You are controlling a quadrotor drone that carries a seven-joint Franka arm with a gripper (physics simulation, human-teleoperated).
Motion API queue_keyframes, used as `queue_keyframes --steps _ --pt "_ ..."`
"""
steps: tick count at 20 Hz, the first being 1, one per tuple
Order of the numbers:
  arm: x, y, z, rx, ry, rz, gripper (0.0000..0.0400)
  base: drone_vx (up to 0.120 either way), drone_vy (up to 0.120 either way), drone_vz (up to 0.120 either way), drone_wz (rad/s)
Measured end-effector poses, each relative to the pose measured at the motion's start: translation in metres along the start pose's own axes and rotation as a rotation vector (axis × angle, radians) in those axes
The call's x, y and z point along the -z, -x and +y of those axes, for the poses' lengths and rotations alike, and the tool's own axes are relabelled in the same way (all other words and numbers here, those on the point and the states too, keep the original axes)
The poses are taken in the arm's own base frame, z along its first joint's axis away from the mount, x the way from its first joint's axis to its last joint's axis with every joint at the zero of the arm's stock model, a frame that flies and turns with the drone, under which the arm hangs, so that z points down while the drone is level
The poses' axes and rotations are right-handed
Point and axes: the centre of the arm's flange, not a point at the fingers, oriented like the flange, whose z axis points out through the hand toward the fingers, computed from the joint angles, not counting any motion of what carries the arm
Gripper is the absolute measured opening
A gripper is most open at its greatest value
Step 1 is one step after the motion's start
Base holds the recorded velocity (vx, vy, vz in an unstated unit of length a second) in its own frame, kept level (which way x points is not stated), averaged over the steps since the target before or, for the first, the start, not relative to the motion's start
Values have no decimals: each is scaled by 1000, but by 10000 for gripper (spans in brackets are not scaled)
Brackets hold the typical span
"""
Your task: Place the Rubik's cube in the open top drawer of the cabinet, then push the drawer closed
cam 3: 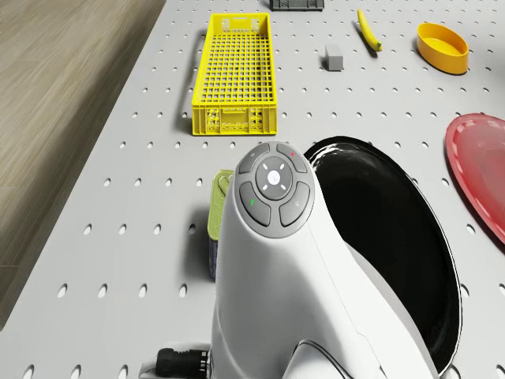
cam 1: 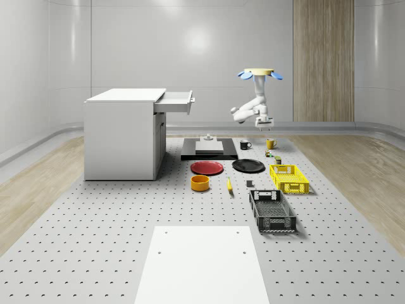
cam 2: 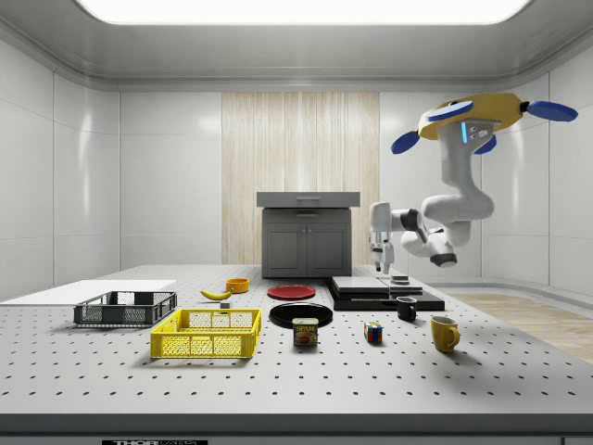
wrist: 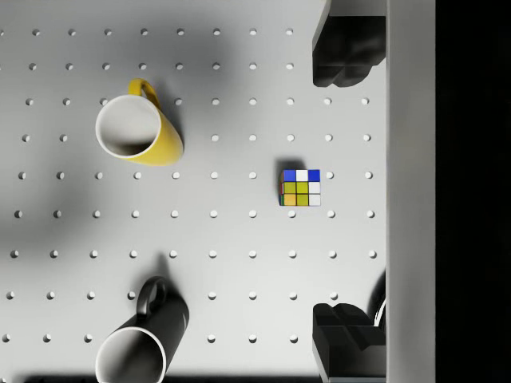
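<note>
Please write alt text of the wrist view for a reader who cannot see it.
A small multicoloured Rubik's cube sits on the grey perforated table between the two open dark fingers, seen from above. A yellow ceramic mug and a black ceramic mug stand nearby.

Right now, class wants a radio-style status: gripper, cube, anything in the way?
Drone hovering, gripper open above Rubik's cube. Cube on table, untouched. Yellow mug, black mug nearby, apart. Top drawer open.
</note>
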Motion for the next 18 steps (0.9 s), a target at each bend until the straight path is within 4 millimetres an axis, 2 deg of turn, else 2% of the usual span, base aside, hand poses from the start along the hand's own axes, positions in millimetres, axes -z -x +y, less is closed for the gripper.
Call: queue_keyframes --steps 3,4,7,10,18 --pt "0 2 -2 0 16 17 400 0 120 -120 0" --pt "0 2 -2 1 19 21 400 0 0 -120 0" --pt "0 3 -3 1 27 29 400 120 0 -120 0" --pt "0 3 -3 1 31 34 400 120 0 -27 0" --pt "0 4 -4 1 36 39 400 15 0 -120 0"
